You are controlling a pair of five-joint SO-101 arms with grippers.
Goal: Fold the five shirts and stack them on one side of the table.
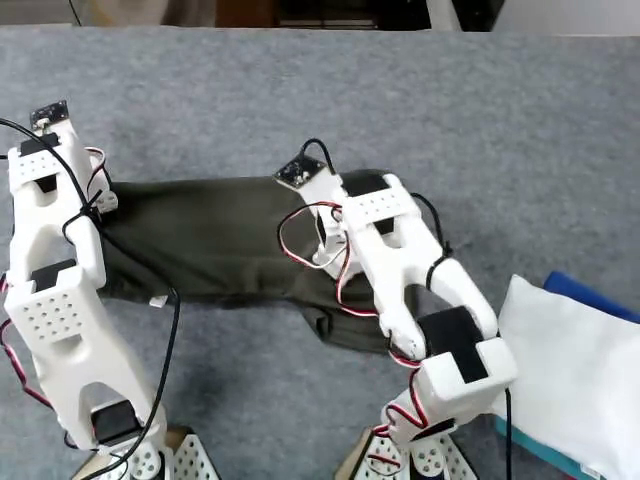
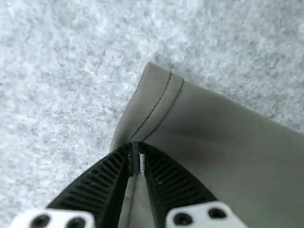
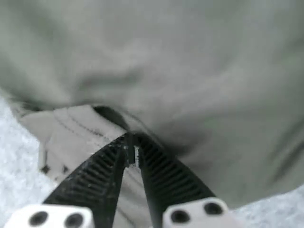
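High view: a grey, carpet-like worktop point(image 1: 300, 90) carried an olive-green shirt point(image 1: 220, 235) that lay across the middle, from the left side to just right of centre. The left arm point(image 1: 60, 290) ran up the left edge of the frame and met the shirt's left end. The right arm point(image 1: 400, 270) rose from the bottom centre and covered the shirt's right end. Open worktop lay across the whole upper half, and more lay at the bottom between the two arms. At the lower right a folded white shirt point(image 1: 570, 370) rested on something blue point(image 1: 590, 295), and both were cut off by the right edge. How many pieces made up that pile could not be told.

Left wrist view: the left pincer point(image 2: 136, 159) was clenched on the shirt's stitched hem, just beside a corner of the cloth. Its black ribbed fingers point(image 2: 109, 180) met on the fabric. Bare worktop spread over the upper and left parts of the frame.

Right wrist view: the right pincer point(image 3: 131, 152) was clenched on a fold of the same olive cloth. Just beside it lay a stitched band point(image 3: 66, 128), too blurred to tell which part of the shirt it was. Slivers of grey worktop showed at the two lower corners.
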